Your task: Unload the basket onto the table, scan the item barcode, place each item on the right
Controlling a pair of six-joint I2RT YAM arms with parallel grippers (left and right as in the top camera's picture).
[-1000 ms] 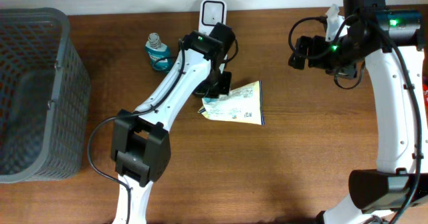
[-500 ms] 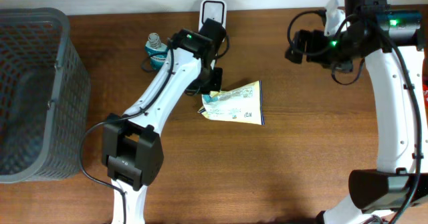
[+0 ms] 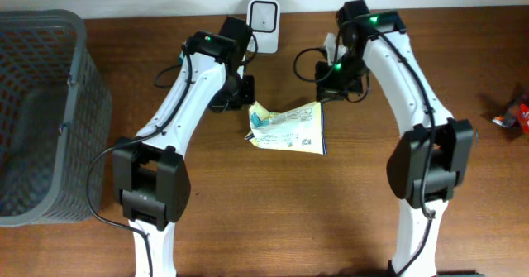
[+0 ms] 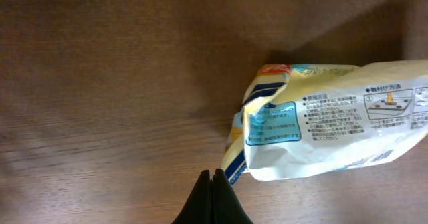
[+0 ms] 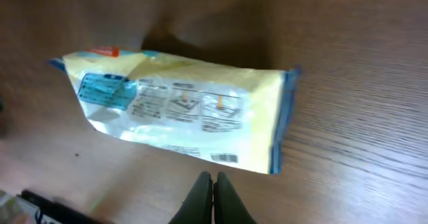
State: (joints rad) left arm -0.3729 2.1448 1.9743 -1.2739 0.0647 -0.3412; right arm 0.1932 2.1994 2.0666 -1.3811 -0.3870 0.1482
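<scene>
Grey mesh basket (image 3: 89,103) stands well apart from yellow packet (image 3: 291,128); left pincer (image 4: 212,177) and right pincer (image 5: 213,177) both closed, clear of it.

Wood table (image 3: 331,215) w/ packet (image 3: 289,130), basket (image 3: 89,103), scanner (image 3: 263,16).

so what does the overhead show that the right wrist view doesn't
Only overhead: the basket at the left edge, the white scanner at the back edge, the left arm, the right arm, and a red item at the right edge. Only right wrist: the print on the packet up close, a small barcode near its lower edge, and the shut right pincer. Both: the yellow packet lying on the wooden table.
</scene>
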